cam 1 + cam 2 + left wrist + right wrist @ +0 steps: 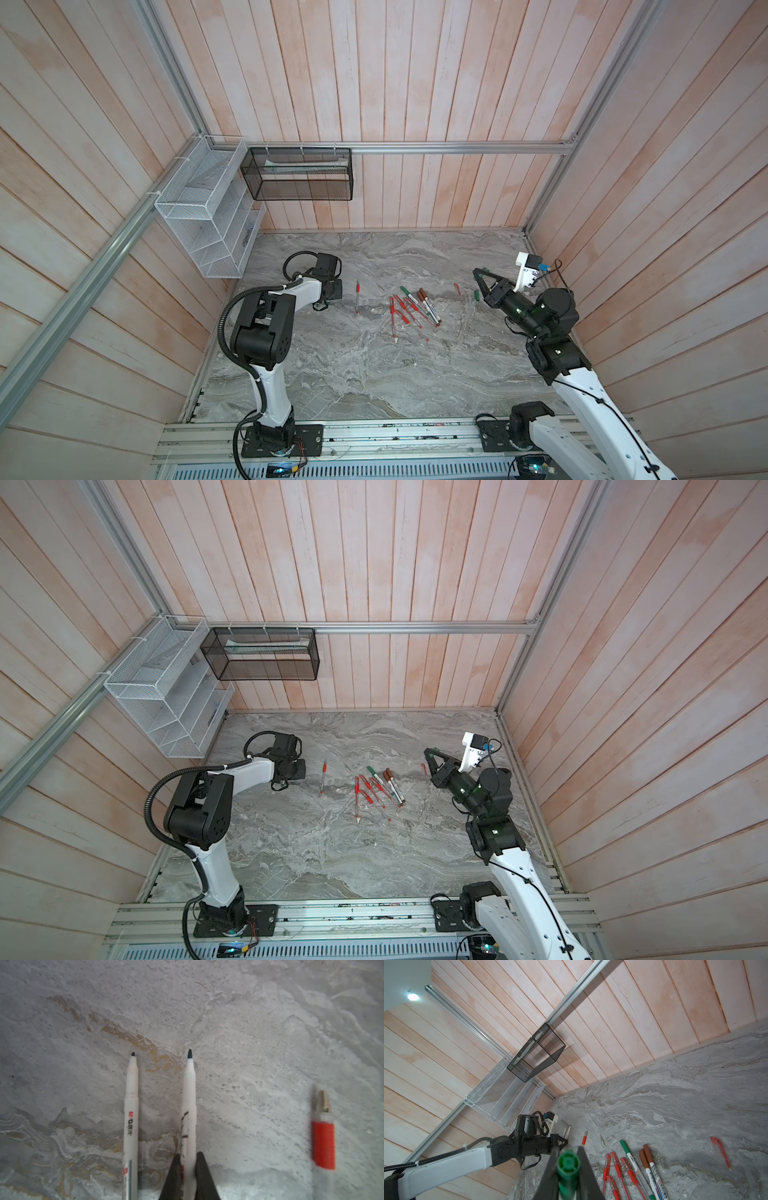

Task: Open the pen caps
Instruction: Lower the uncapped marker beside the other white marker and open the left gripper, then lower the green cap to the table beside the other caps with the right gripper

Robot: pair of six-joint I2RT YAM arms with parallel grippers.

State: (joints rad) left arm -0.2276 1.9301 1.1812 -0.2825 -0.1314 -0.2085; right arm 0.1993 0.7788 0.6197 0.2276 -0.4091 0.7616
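Tabletop (249,1022): marbled grey, matt, rough-grained. Walls (415,83) pale wood planks; basket (299,174) black metal mesh. Plastic green cap (568,1162), probably semi-gloss.

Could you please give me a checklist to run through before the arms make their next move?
1. Cap off: ok. The right gripper is shut on the ribbed green plastic cap, apart from any pen.
2. Barrel secured: ok. The left gripper is shut on the white marker barrel, its dark tip bare.
3. Barrel resting on the grey marble tabletop: cannot tell.
4. Set-down room: ok. Bare marble surrounds the loose green cap near the right gripper.
5. All caps open: not ok. The green-capped white marker and two brown-capped white markers are capped.
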